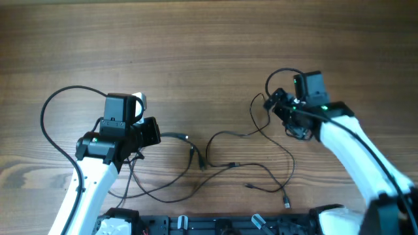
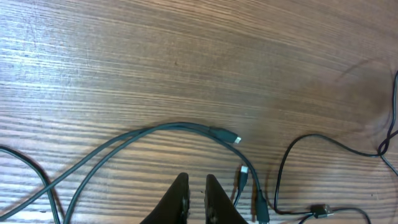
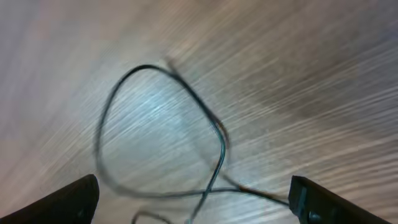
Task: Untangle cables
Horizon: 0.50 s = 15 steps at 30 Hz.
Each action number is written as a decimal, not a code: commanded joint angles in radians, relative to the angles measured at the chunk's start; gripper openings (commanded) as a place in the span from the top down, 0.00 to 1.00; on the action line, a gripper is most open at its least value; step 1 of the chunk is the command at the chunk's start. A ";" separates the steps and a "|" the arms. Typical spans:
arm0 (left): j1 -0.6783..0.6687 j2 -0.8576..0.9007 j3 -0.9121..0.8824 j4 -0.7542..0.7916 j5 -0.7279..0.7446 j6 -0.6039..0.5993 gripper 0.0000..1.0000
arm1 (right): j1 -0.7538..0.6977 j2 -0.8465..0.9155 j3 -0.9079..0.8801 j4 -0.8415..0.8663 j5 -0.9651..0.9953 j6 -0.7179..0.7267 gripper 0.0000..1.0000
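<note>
1. Cables [image 1: 201,162] sprawl in a loose tangle across the lower middle of the wooden tabletop [image 1: 196,39] in the overhead view, with thin dark strands crossing one another between the two arms.
2. Left arm [image 1: 108,140] reaches in from the lower left. The tangle's left end lies just beside the arm's head, and strands trail down past it toward the frame's lower edge.
3. Left jaws, at the bottom centre of the left wrist view, stand almost closed with a slim gap between the fingers [image 2: 180,200], and grip nothing.
4. Plug [image 2: 234,139], metal-tipped, ends a teal cord arching just above those jaws. A second plug [image 2: 244,170] lies on the wood just to their right.
5. Right arm [image 1: 346,140] comes in from the lower right, its head near the tangle's upper right end.
6. Right jaws are spread wide, one finger in each lower corner of the blurred right wrist view, with nothing seen between them.
7. Loop [image 3: 193,96] of cable lies on the wood in the middle of that view, beyond the open fingers and apart from them.
</note>
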 commanded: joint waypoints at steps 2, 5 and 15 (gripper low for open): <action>-0.005 -0.009 0.002 0.000 -0.013 -0.001 0.89 | 0.004 -0.060 0.000 -0.184 -0.030 -0.332 0.00; -0.005 -0.009 0.002 -0.001 -0.012 -0.001 0.89 | 0.004 0.004 0.000 -0.239 -0.024 -0.418 0.00; -0.005 -0.009 0.002 -0.007 -0.012 -0.001 0.89 | 0.195 0.209 0.001 -0.057 -0.035 -0.594 0.00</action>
